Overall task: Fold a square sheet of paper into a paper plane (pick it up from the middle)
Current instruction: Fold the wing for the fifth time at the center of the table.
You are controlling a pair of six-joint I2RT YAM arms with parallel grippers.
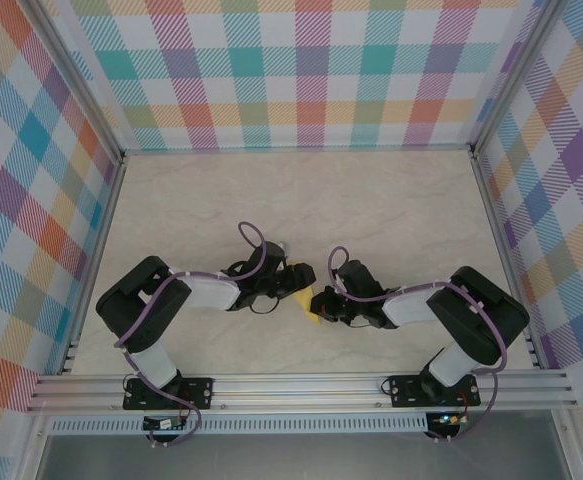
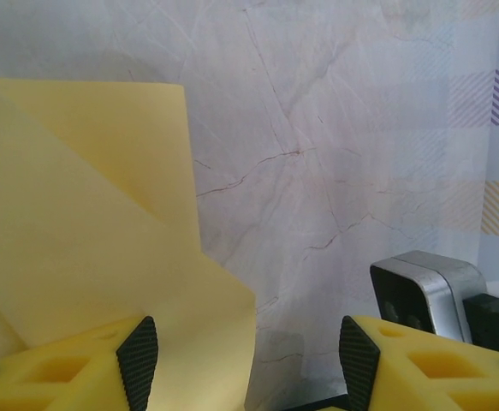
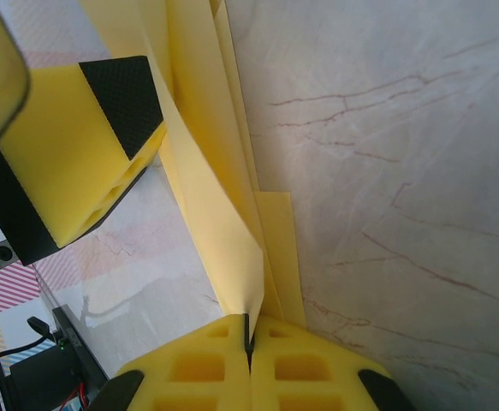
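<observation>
The table [image 1: 301, 190] is spreading pale and smooth under everything, its marble-like surface showing thin brown veins, and matte walls [image 1: 301, 70] printed in pastel plaid are closing it in on three sides. The left arm [image 1: 161, 300] and the right arm [image 1: 471, 315], both black and white with purple cables looping over them, are bending inward so that their ends are meeting near the middle of the table.

Between them the square sheet of paper [image 3: 206, 128] is standing up off the table. It is thin, matte, bright yellow, and already creased into several overlapping layers with straight edges and a sharp diagonal fold.

The right tool [image 3: 249, 338] is pinching the paper's lower edge, its two blocky yellow foam fingers pressing together with the sheet caught in the seam between them.

The left tool [image 2: 249, 360] is sitting with its jaws apart and gripping nothing. One corner of the sheet is reaching into the gap beside its left finger, whose ribbed black pad [image 2: 138, 364] is facing inward. Whether that pad is touching the paper cannot be told.
</observation>
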